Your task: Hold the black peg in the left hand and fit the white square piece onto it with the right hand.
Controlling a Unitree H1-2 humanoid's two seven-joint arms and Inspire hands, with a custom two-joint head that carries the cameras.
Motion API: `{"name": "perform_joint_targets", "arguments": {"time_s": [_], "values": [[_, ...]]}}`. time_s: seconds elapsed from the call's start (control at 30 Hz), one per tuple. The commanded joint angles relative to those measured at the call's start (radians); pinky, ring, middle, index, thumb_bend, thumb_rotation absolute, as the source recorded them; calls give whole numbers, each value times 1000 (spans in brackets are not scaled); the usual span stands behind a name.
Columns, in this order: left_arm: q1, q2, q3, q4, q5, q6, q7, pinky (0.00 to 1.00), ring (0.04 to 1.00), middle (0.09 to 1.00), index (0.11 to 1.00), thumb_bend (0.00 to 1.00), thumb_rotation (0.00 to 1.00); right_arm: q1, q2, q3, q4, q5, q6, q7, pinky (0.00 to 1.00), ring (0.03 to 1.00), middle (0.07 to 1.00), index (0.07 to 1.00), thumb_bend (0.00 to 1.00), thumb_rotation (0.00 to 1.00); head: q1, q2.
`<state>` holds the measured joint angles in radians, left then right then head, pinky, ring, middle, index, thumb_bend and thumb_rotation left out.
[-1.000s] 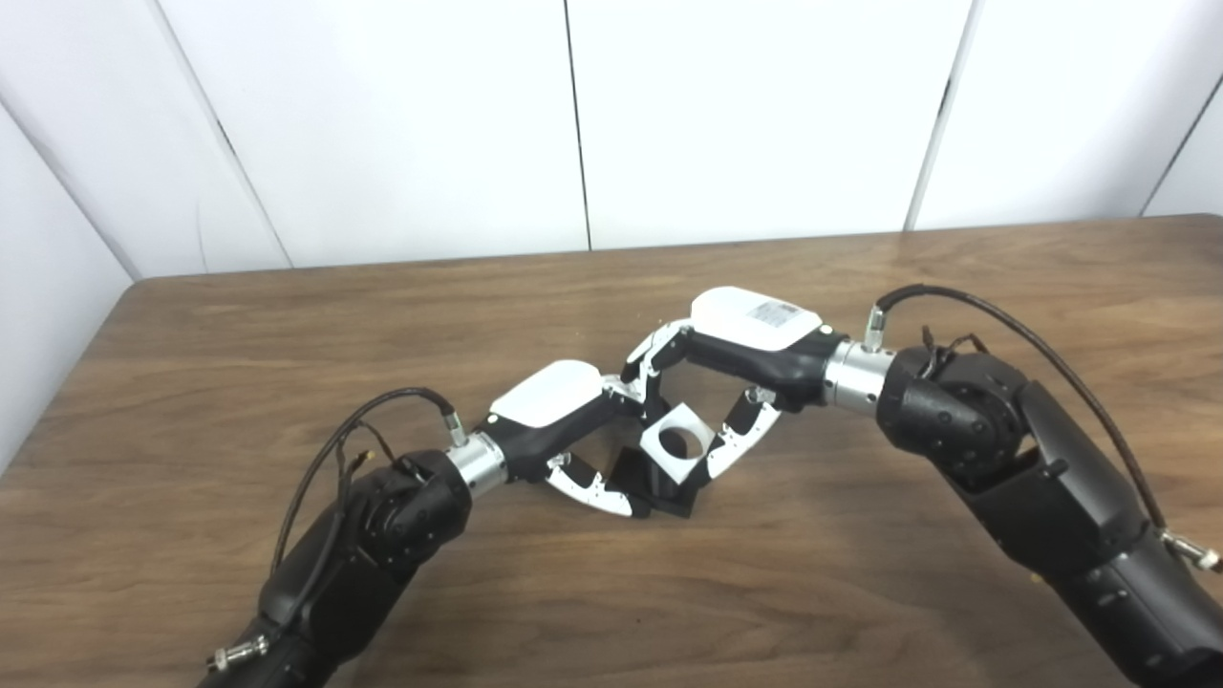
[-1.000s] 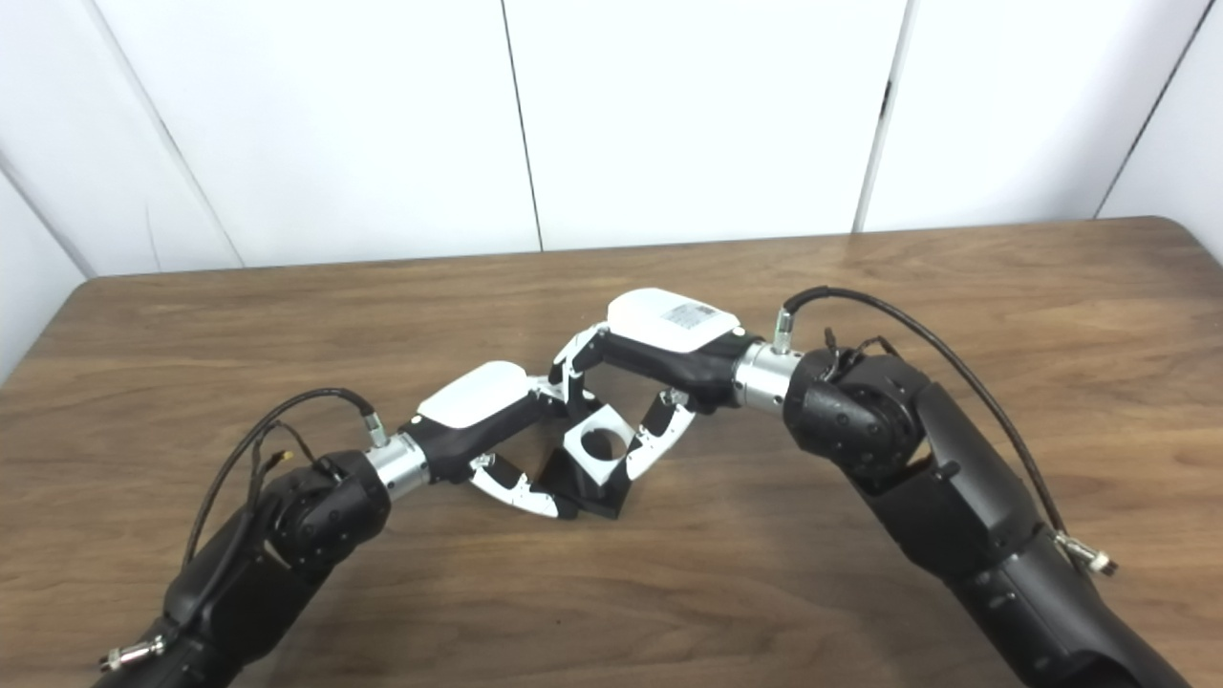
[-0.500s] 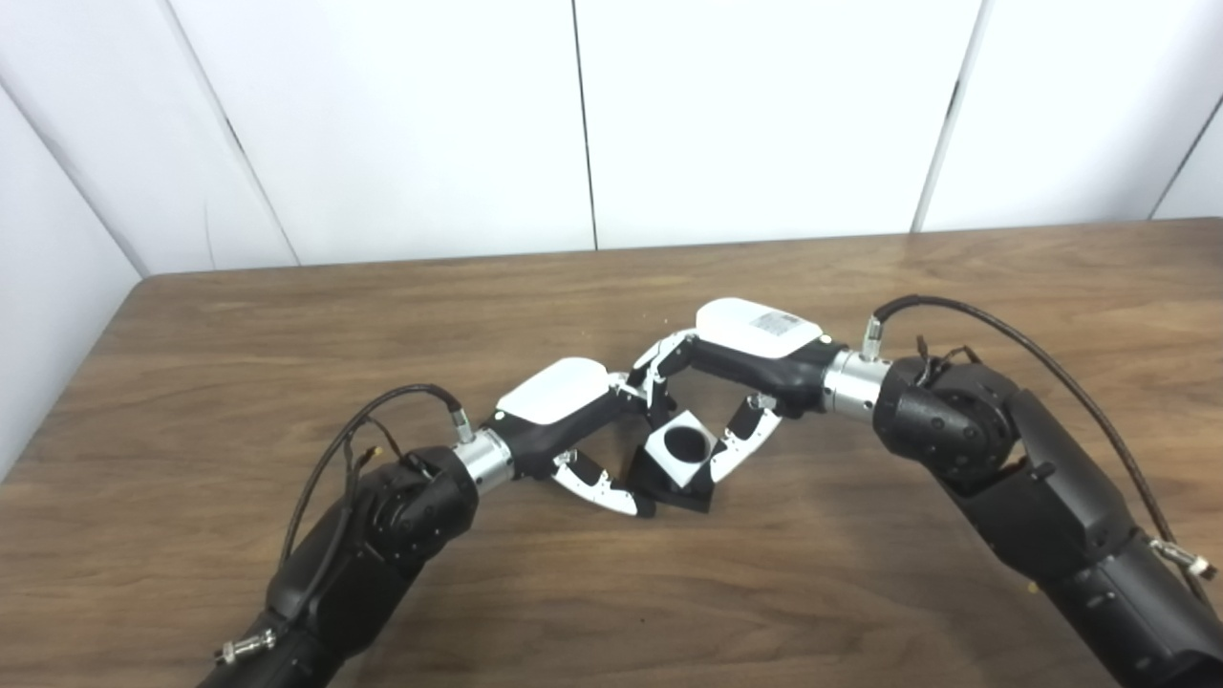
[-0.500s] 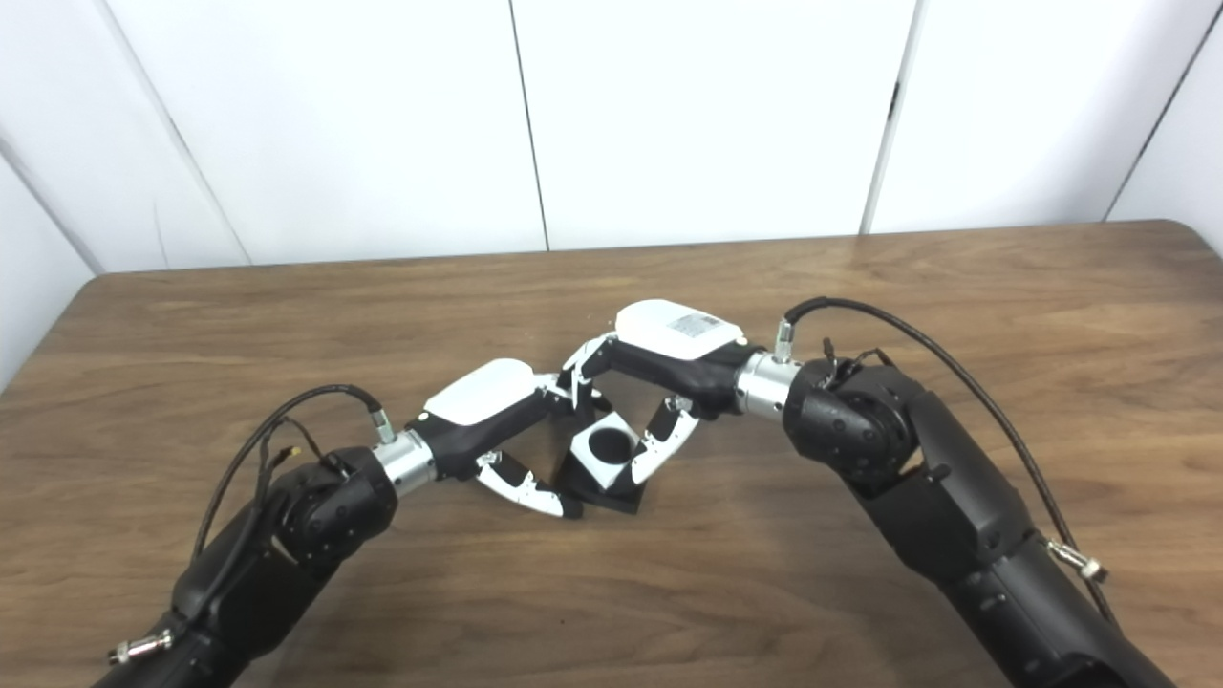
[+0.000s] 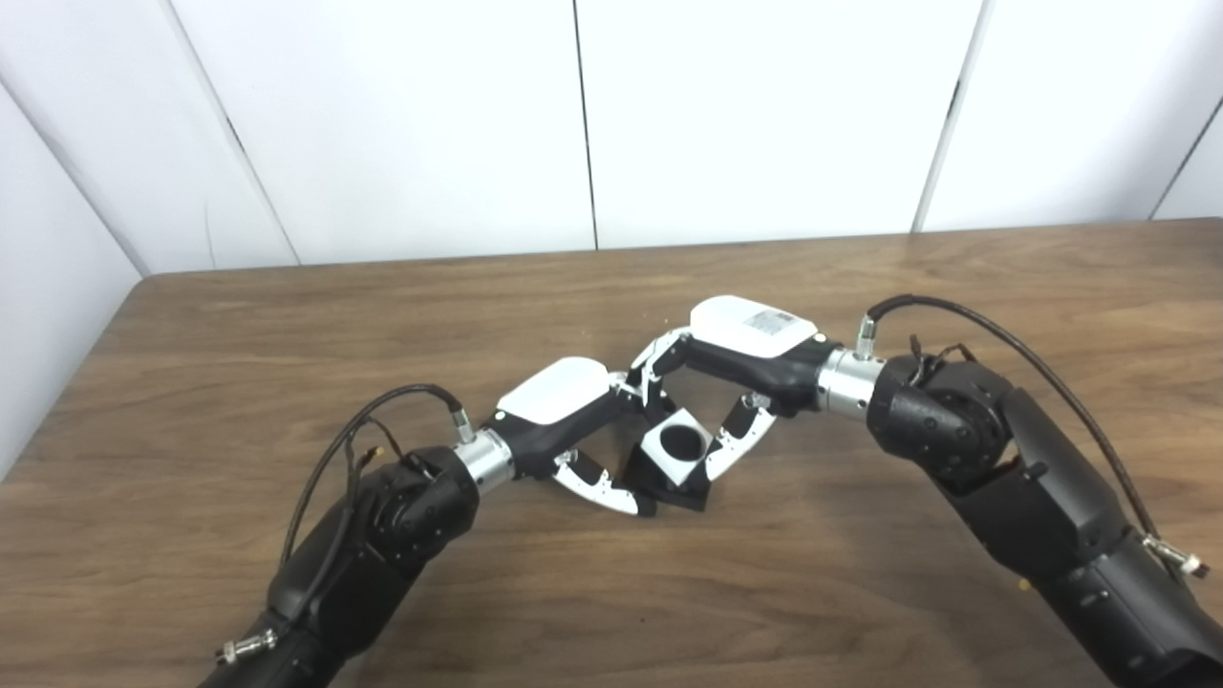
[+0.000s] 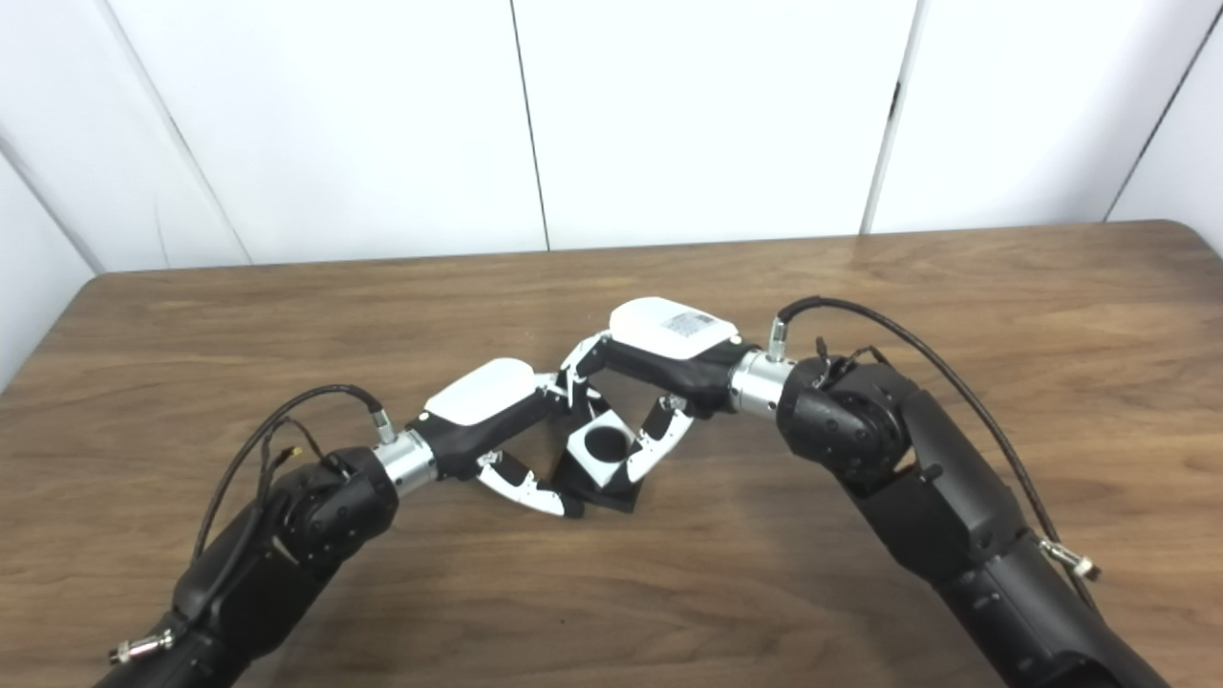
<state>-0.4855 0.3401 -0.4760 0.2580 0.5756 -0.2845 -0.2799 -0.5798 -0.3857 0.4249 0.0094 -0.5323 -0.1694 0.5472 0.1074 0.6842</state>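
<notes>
The white square piece (image 5: 676, 446) sits down over the black peg, whose dark round top fills its hole; the peg's black base (image 5: 680, 495) rests on the table below it. My left hand (image 5: 564, 416) comes in from the lower left and is shut on the black base. From the right, my right hand (image 5: 740, 358) reaches in and is shut on the white square piece, fingers on its far side and thumb on its near right side. The same stack shows in the right eye view, with the white square piece (image 6: 602, 449) between left hand (image 6: 482, 406) and right hand (image 6: 659, 354).
The brown wooden table (image 5: 239, 382) runs to a white panelled wall (image 5: 573, 124) at the back. Its left edge (image 5: 67, 382) is near the left arm. Cables loop from both wrists.
The white piece has dropped lower onto the peg: its hole showed table-light a second ago and is now filled dark. My right hand moved slightly down with it. The camera shifted a little.
</notes>
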Motion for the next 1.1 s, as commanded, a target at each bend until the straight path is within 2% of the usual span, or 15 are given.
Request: {"name": "perform_joint_targets", "arguments": {"time_s": [0.0, 0.13, 0.17, 0.2, 0.27, 0.63, 0.83, 0.97, 1.07], "values": [[9, -3, -23, 18, 27, 36, -46, 821, 884, 827, 565, 744, 293, -45, 4, 5, -25, 14, -11, 19, 754, 796, 769, 485, 513, 144, -1, 2], [11, -3, -22, 21, 26, 33, -44, 820, 880, 826, 565, 745, 285, -44, -7, 4, -34, 9, 20, 48, 750, 805, 796, 496, 514, 162, -3, 2], [11, -3, -22, 22, 25, 31, -43, 821, 881, 827, 564, 744, 284, -43, -9, 2, -38, 9, 27, 53, 756, 813, 808, 588, 636, 271, -3, 2], [11, -3, -22, 23, 24, 29, -42, 821, 881, 827, 562, 744, 285, -43, -9, 0, -40, 9, 32, 56, 760, 820, 818, 640, 704, 336, -5, 2], [11, -3, -21, 28, 23, 25, -39, 822, 882, 827, 560, 742, 293, -45, -10, -2, -43, 10, 41, 64, 776, 832, 832, 688, 759, 401, -7, 2], [9, 2, -19, 21, 22, 33, -45, 824, 885, 830, 561, 750, 266, -49, -12, -10, -46, 4, 66, 78, 790, 851, 866, 799, 848, 512, -4, 3], [10, 3, -20, 17, 22, 32, -45, 823, 881, 830, 560, 746, 273, -49, -15, -13, -52, 2, 75, 84, 796, 860, 876, 818, 878, 540, -5, 5], [12, 3, -20, 12, 22, 40, -50, 818, 883, 830, 561, 749, 266, -49, -18, -21, -51, 0, 78, 74, 799, 864, 875, 819, 871, 549, -5, 6], [12, 5, -21, 12, 23, 38, -49, 820, 882, 831, 562, 746, 265, -51, -19, -42, -57, 8, 82, 57, 777, 854, 869, 814, 814, 563, -7, 6]]}}
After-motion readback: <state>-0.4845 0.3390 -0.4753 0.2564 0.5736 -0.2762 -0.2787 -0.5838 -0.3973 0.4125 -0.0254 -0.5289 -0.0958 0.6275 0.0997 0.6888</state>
